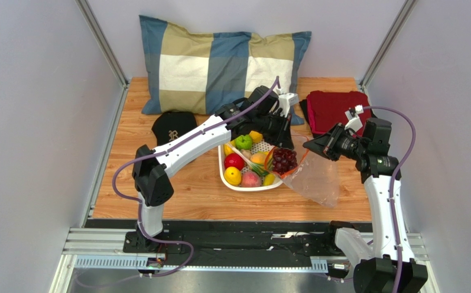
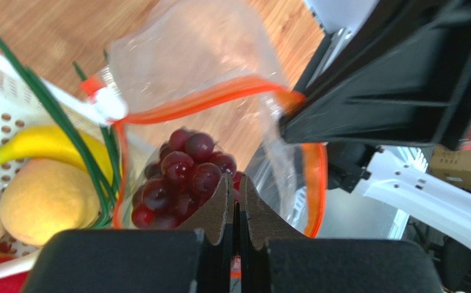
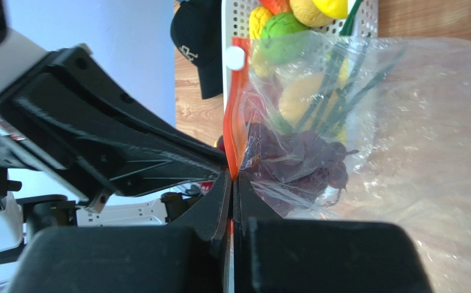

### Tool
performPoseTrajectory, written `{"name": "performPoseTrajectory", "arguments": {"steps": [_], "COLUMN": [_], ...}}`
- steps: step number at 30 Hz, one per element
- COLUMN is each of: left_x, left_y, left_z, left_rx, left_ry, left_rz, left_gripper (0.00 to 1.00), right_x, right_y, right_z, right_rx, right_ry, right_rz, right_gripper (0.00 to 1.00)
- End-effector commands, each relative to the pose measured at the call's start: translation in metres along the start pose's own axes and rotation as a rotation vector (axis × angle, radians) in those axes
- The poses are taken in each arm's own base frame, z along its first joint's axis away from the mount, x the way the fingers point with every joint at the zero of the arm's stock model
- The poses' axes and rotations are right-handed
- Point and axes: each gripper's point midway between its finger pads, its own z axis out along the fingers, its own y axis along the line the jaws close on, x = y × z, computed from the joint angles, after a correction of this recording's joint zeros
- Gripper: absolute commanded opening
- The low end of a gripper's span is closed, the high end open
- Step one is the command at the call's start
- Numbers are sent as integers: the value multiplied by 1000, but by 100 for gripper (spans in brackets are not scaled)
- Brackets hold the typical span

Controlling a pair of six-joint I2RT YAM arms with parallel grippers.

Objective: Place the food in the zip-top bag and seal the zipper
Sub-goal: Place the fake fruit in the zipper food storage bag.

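black cap (image 1: 172, 126), gold emblem (image 1: 174, 135) resembling letter R

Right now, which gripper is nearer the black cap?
Left. The left gripper holds the grapes, across the basket from the cap; the right gripper pinches the bag farther right.

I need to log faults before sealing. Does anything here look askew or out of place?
Nothing spilled or damaged. One oddity: the zipper bows and twists instead of running straight, and the grapes sit right at the zip-top bag's mouth, by the basket rim, not deep inside.
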Motion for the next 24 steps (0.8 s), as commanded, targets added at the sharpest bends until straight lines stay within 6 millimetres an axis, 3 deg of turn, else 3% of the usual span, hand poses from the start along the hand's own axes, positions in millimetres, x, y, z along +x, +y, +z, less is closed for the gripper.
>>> {"name": "performPoseTrajectory", "arguments": {"steps": [1, 3, 6, 10, 11, 13, 14, 16, 17, 20, 24], "left_x": [-37, -33, -16, -8, -13, -15, -23, -23, -25, -30, -34], "left_y": [-53, -67, -56, -26, -25, -13, -20, -13, -19, -7, 23], "left_z": [-17, -16, -4, -6, -14, -22, -35, -46, -58, -82, -106], "left_rx": [132, 169, 135, 55, 56, 44, 68, 61, 84, 84, 65], "left_ry": [-118, -116, -74, -46, -66, -81, -119, -139, -149, -169, -207], "left_rz": [76, 105, 87, 44, 45, 38, 63, 99, 124, 167, 312], "left_gripper": [0, 0, 0, 36, 58, 70, 84, 94, 95, 94, 92], "right_x": [1, 1, -1, 3, 4, 6, 7, 8, 8, 7, 5], "right_y": [20, 21, 26, 29, 27, 22, 20, 15, 13, 12, 15], "right_z": [0, 1, -1, -4, -4, -3, -3, -1, 0, 0, -8], "right_rx": [-98, -102, -112, -123, -116, -104, -98, -86, -81, -70, -47], "right_ry": [14, 16, 18, 26, 31, 32, 34, 37, 39, 35, 32], "right_rz": [9, 16, 1, -20, -20, -18, -22, -15, -12, -15, -70], "right_gripper": [0, 0, 0, 0, 0, 0, 0, 0, 0, 0, 0]}}
